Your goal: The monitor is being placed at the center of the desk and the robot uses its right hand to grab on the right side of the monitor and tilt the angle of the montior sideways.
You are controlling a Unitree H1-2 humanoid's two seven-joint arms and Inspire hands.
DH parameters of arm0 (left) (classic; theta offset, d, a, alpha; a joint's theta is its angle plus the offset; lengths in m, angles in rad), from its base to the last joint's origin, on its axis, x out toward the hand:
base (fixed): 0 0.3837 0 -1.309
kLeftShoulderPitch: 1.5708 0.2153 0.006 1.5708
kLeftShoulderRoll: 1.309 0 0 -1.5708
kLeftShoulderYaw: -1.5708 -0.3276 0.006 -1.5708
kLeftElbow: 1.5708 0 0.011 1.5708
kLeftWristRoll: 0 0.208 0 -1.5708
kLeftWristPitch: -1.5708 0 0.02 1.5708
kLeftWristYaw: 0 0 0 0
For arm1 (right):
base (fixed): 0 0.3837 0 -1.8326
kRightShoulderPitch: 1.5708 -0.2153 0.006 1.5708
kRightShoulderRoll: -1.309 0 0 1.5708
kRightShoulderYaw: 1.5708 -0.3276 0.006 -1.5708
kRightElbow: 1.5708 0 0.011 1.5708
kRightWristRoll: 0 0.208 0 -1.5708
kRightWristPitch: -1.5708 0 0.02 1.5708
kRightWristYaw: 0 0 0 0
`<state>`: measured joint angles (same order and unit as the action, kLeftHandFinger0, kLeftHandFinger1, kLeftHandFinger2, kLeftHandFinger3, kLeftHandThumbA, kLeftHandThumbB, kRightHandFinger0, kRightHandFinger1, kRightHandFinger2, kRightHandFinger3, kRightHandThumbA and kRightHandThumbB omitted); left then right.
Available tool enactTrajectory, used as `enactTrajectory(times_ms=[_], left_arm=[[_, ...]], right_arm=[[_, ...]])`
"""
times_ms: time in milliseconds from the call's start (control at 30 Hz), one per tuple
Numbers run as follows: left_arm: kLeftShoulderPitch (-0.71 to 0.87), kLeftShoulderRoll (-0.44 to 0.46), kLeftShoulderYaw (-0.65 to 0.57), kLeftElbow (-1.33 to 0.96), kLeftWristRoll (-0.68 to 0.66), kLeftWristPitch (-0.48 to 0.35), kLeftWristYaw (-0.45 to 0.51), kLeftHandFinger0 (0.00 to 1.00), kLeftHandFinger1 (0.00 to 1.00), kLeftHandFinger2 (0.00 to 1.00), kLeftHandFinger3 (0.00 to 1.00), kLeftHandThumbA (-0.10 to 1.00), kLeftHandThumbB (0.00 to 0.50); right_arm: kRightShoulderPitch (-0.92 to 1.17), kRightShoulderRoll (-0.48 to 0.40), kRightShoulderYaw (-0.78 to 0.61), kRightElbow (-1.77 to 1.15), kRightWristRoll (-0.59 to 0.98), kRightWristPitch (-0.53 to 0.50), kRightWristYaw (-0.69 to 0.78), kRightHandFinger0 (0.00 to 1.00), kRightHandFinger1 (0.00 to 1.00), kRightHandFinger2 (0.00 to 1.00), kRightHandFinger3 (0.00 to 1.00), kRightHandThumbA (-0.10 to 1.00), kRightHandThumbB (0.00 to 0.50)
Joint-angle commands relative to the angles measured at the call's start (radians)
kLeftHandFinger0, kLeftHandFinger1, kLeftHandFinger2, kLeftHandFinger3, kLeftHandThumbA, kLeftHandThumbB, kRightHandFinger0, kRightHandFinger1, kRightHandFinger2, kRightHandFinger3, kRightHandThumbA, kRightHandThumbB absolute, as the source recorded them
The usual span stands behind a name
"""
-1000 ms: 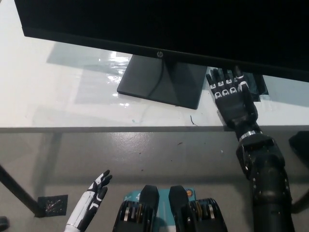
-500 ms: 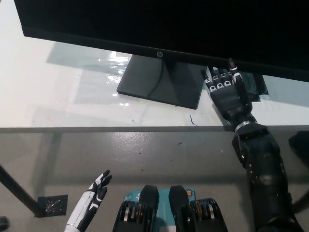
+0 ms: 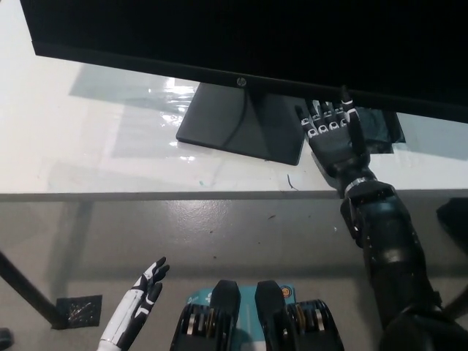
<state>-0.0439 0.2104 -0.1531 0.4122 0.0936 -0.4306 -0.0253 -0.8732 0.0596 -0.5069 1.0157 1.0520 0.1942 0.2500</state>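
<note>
Head view gives you the monitor (image 3: 248,36) filling the top of the picture, its dark screen spanning almost the full width and its lower edge running slightly downward to the right. It stands on a dark rectangular base (image 3: 241,121) near the middle of the white desk (image 3: 88,153), with a thin cable (image 3: 238,131) curling across the base.

Your right robot hand (image 3: 333,135) is raised just under the monitor's lower edge, right of the base. Its fingers (image 3: 322,117) point up toward the screen and are spread apart, and their tips reach the bottom bezel; you cannot tell from this angle whether they actually touch it. The hand has hold of nothing. The black forearm (image 3: 384,241) runs down from it to the bottom right corner, crossing the front edge of the desk.

Behind the right robot hand, a dark flat patch (image 3: 380,128) lies on the desk under the monitor's right part; what it is cannot be made out.

Your left robot hand (image 3: 146,289) rests low at the lower left, well below the desk's front edge and over the grey floor (image 3: 219,234). Its fingers are straight and slightly apart, and it holds nothing. A dark desk leg (image 3: 29,292) slants across the floor to its left.
</note>
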Motion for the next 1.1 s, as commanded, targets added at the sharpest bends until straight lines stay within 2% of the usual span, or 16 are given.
enactTrajectory(times_ms=[0,267,567,767,800,1067], left_arm=[[-0.007,0.014,0.004,-0.027,0.003,-0.039,0.017,1.00,1.00,1.00,1.00,1.00,0.319],[-0.006,0.014,0.004,-0.029,-0.001,-0.039,0.014,1.00,1.00,1.00,1.00,1.00,0.311],[-0.001,0.011,0.005,-0.025,-0.004,-0.039,0.013,1.00,1.00,1.00,1.00,1.00,0.313],[0.002,0.010,0.004,-0.024,-0.002,-0.039,0.016,1.00,1.00,1.00,1.00,1.00,0.316],[0.003,0.009,0.004,-0.023,-0.002,-0.039,0.018,1.00,1.00,1.00,1.00,1.00,0.309],[0.004,0.009,0.004,-0.024,-0.002,-0.039,0.018,1.00,1.00,1.00,1.00,1.00,0.320]], right_arm=[[-0.100,-0.019,-0.017,0.059,-0.041,-0.050,0.059,1.00,1.00,1.00,1.00,1.00,0.372],[-0.140,-0.028,-0.047,0.141,-0.059,-0.086,0.081,1.00,1.00,1.00,1.00,1.00,0.357],[-0.209,-0.088,-0.101,0.283,-0.086,-0.135,0.084,1.00,1.00,1.00,1.00,1.00,0.388],[-0.238,-0.121,-0.141,0.346,-0.098,-0.155,0.072,1.00,1.00,1.00,1.00,1.00,0.386],[-0.246,-0.135,-0.143,0.364,-0.105,-0.163,0.062,1.00,1.00,1.00,1.00,1.00,0.400],[-0.267,-0.165,-0.172,0.399,-0.126,-0.184,0.024,1.00,1.00,1.00,1.00,1.00,0.393]])
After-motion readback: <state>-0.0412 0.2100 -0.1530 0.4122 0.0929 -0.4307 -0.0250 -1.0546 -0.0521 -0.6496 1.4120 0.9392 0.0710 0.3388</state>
